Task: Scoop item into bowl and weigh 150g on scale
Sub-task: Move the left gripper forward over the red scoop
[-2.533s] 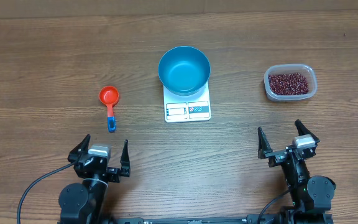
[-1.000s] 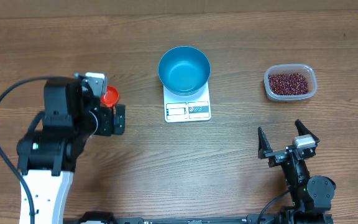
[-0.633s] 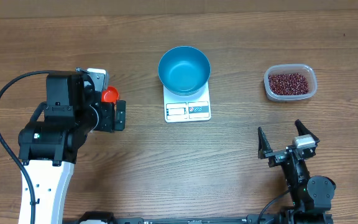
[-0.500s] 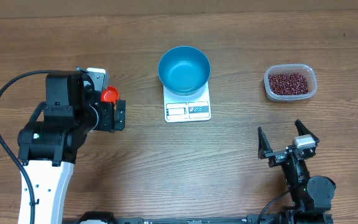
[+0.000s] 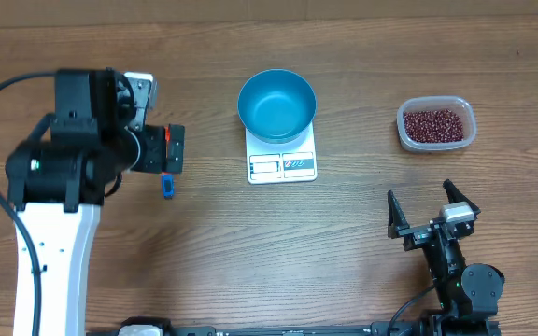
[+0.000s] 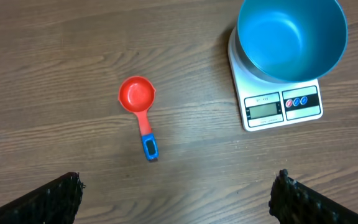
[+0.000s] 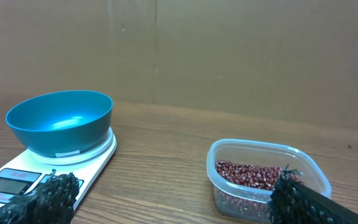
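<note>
Pickup step: left claw (image 6: 176, 186) (open, empty; right claw (image 5: 425, 213) likewise) hovers over the red measuring scoop (image 6: 137, 96); next, descend and grip its handle.

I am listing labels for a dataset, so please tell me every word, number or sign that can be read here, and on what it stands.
No text reads clearly.
Display window of the scale: faint marks, too small to read.
Button panel of the scale: small round signs, too blurred to read.
Blue handle end of the measuring scoop: a pale patch, unreadable.
</note>
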### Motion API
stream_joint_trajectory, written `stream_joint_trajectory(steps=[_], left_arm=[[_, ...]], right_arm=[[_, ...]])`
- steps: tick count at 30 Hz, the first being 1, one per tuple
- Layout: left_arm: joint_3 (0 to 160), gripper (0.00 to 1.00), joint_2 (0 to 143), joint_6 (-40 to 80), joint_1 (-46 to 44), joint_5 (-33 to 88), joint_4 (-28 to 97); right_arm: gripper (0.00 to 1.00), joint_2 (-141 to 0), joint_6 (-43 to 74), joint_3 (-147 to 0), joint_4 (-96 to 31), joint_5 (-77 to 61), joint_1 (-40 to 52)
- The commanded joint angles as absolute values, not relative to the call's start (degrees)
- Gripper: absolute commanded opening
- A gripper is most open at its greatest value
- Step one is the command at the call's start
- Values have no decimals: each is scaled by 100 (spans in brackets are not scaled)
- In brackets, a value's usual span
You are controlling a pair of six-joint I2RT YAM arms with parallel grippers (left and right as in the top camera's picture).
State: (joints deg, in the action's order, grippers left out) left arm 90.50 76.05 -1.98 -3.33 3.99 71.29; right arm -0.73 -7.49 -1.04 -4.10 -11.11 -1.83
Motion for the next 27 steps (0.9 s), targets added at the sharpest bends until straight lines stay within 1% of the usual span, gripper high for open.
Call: stream_joint_trajectory(steps=[1,8,22,27], left_arm=[[9513,99,7915,-349,-303,454,7247],[9959,99,8479,-386,-296,849,7432],[10197,100,9231,-613,-279,843,7540],[10197,99,9371,-622,-82,860,7564]], right_arm=[[100,-16,-757,-47,-390,-1052,-165],[100,-16,-757,-47,-390,-1052,-165],[100,-16,-757,-47,-390,-1052,-165],[100,-16,-757,-47,-390,-1052,-165]])
